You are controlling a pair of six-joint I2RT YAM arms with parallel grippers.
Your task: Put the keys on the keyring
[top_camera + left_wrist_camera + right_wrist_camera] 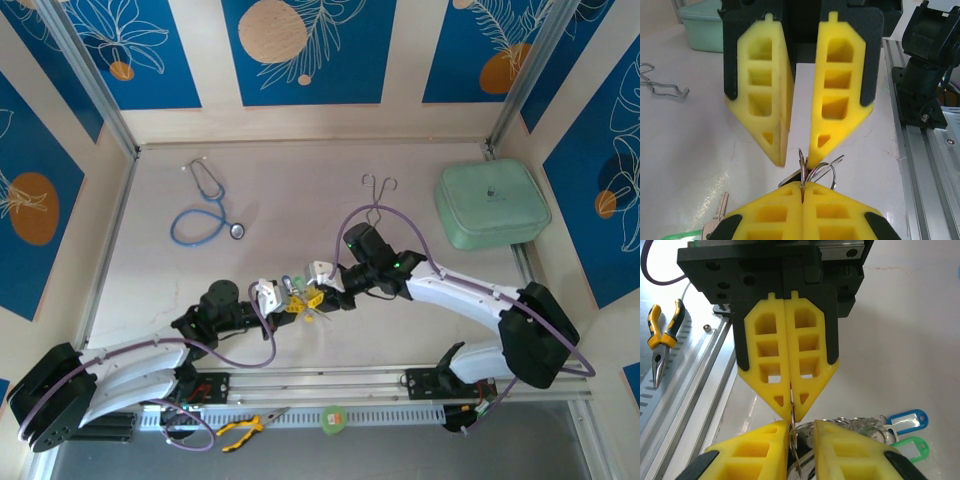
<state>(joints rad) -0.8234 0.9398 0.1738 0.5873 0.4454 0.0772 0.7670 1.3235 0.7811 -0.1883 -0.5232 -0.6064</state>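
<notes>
My left gripper is shut on the edge of a silver ring of the keyring, held well above the table. My right gripper faces it tip to tip with its fingers apart. The ring and something dark stand in the gap, against one finger. In the top view the two grippers meet at mid-table, the left and the right. The keyring's beaded chain trails back to a blue tag and a green tag. One silver key hangs beside my left fingers.
A blue stethoscope lies at the back left and thin metal forceps at the back middle. A mint-green case sits at the back right. Yellow-handled pliers and a green roll lie by the front rail.
</notes>
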